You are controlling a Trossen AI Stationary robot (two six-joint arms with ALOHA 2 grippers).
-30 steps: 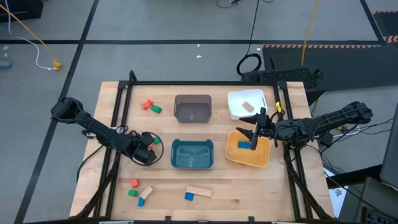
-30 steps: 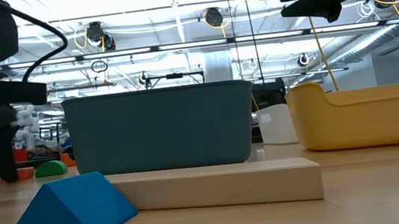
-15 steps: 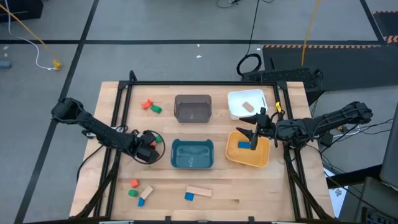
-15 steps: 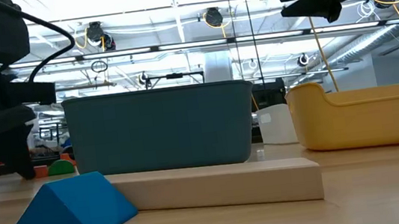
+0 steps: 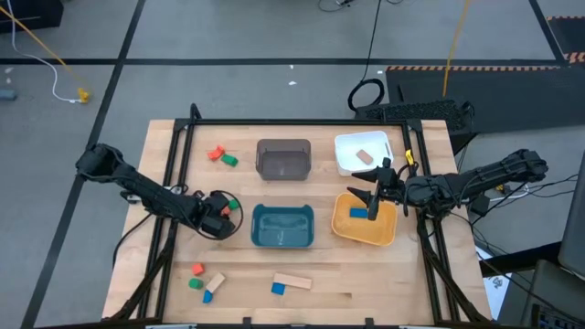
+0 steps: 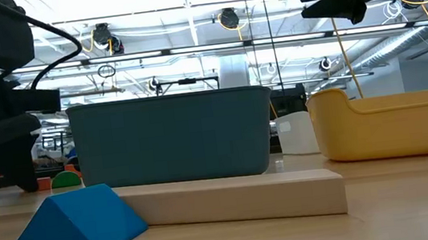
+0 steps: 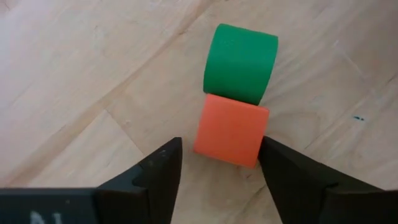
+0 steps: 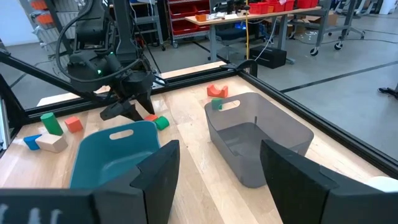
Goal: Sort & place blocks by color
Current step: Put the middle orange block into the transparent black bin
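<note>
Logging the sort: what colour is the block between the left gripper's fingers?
Orange-red block, touching a green one; clearest in the left wrist view.

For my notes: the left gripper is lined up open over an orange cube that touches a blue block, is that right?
Not quite. The left wrist view shows the left gripper open around the orange cube, but the block touching that cube is a green block, not blue.

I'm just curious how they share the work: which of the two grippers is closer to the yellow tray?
The right gripper: it hangs directly over the yellow tray, fingers open. The left gripper is well away, beyond the teal tray, low over an orange cube.
</note>
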